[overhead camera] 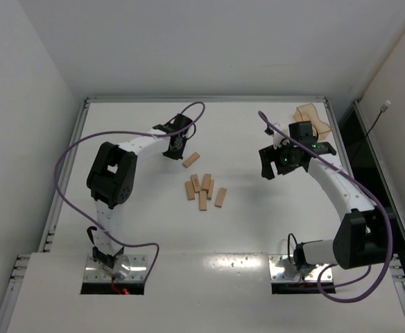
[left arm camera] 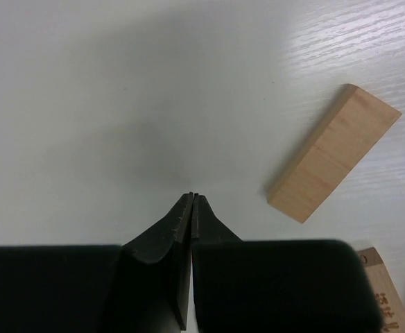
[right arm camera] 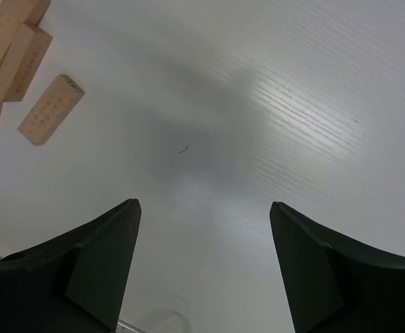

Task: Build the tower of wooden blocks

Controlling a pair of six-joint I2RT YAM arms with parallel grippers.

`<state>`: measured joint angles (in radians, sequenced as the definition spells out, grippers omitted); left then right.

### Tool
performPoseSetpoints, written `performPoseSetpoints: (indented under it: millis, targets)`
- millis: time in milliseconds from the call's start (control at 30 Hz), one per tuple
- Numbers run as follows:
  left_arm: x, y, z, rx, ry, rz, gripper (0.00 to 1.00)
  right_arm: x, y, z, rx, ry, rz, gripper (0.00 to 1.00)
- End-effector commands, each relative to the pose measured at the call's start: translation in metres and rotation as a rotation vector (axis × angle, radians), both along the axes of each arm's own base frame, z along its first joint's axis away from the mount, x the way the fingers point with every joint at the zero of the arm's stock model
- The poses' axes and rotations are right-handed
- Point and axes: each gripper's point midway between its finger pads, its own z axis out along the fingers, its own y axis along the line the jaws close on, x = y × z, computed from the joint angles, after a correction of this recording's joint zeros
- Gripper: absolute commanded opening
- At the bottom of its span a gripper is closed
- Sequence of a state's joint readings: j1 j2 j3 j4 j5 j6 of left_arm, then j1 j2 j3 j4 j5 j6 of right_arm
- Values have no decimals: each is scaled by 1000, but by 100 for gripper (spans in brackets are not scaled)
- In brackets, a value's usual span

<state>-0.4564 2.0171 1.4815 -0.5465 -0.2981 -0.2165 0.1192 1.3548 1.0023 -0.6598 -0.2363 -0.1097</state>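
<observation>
Left wrist view gives the closest look at writing: a cropped block (left arm camera: 386, 295) at the lower right corner carries small dark printed characters near its edge, too cut off to read. In the right wrist view, a printed block (right arm camera: 50, 109) at the upper left shows faint rows of print on its top face, too small to make out.

The wood blocks (overhead camera: 204, 189) are light tan planks with fine grain and square ends. In the top external view most of them lie flat in a loose cluster at the middle of the white table (overhead camera: 133, 229). The lone block (overhead camera: 191, 159) lies tilted above the cluster, just right of the left gripper (overhead camera: 171, 149).

The left gripper's fingers are pressed tightly together with nothing between them. The right gripper (right arm camera: 204, 205) has its jaws spread wide and empty over bare table, right of the cluster. A translucent orange-tan tray (overhead camera: 312, 116) sits at the upper right.
</observation>
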Motion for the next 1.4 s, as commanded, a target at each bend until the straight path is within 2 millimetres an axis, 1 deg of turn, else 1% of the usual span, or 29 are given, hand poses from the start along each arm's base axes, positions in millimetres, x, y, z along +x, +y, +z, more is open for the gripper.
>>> performPoseSetpoints:
  millis: [0, 33, 67, 100, 167, 333, 367, 433, 467, 533, 600, 667, 933, 967, 1000, 1033, 1067, 1100, 1133, 1167, 1267, 1300, 1333, 1367]
  targets:
    - [15, -18, -4, -37, -26, -84, 0, 3, 0, 7, 6, -40, 12, 73]
    - [14, -19, -9, -34, -12, -98, 0, 3, 0, 7, 6, -40, 12, 73]
    - [16, -21, -8, -42, -20, -112, 0, 3, 0, 7, 6, -40, 12, 73]
    - [15, -21, -13, -38, -10, -112, 0, 3, 0, 7, 6, -40, 12, 73]
    - [17, -23, -12, -43, -15, -125, 0, 3, 0, 7, 6, -40, 12, 73]
    - [14, -39, -16, -90, 1, -189, 0, 3, 0, 7, 6, -40, 12, 73]
    - [12, -40, -21, -91, 14, -203, 0, 3, 1, 7, 14, -39, 17, 73]
    - [10, -46, -22, -118, 26, -220, 0, 5, 2, 8, 15, -48, 17, 73]
    - [8, -47, -27, -122, 39, -224, 0, 5, 2, 5, 14, -39, 17, 73]
    - [9, -51, -24, -139, 38, -246, 0, 5, 2, 5, 14, -39, 17, 73]
    - [5, -61, -25, -166, 50, -272, 0, 5, 2, 5, 14, -39, 17, 73]
    - [4, -62, -25, -175, 53, -278, 0, 5, 2, 5, 14, -39, 17, 73]
    - [-9, -86, -24, -289, 100, -314, 0, 5, 2, 5, 18, -36, 9, 73]
    - [-12, -85, -27, -290, 111, -303, 0, 5, 2, 5, 18, -36, 9, 73]
    - [-13, -87, -23, -307, 108, -302, 0, 5, 2, 5, 18, -36, 9, 73]
    - [-16, -86, -26, -304, 118, -300, 0, 5, 2, 5, 18, -36, 9, 73]
    - [-15, -87, -21, -313, 110, -292, 0, 5, 2, 5, 18, -36, 9, 73]
    - [-15, -87, -21, -319, 112, -282, 0, 5, 2, 5, 18, -36, 9, 73]
    - [-19, -85, -25, -315, 122, -280, 0, 5, 2, 5, 18, -36, 9, 73]
    - [-18, -86, -20, -319, 112, -282, 0, 5, 2, 5, 18, -36, 9, 73]
    - [-16, -78, -19, -293, 95, -224, 0, 4, 3, 6, 26, -35, 14, 73]
    - [-14, -74, -7, -296, 66, -184, 3, 4, 4, 6, 26, -35, 14, 73]
    - [-12, -63, -5, -257, 38, -133, 7, 4, 4, 6, 26, -35, 14, 73]
    - [-12, -58, 3, -249, 23, -96, 14, 4, 4, 6, 26, -35, 14, 73]
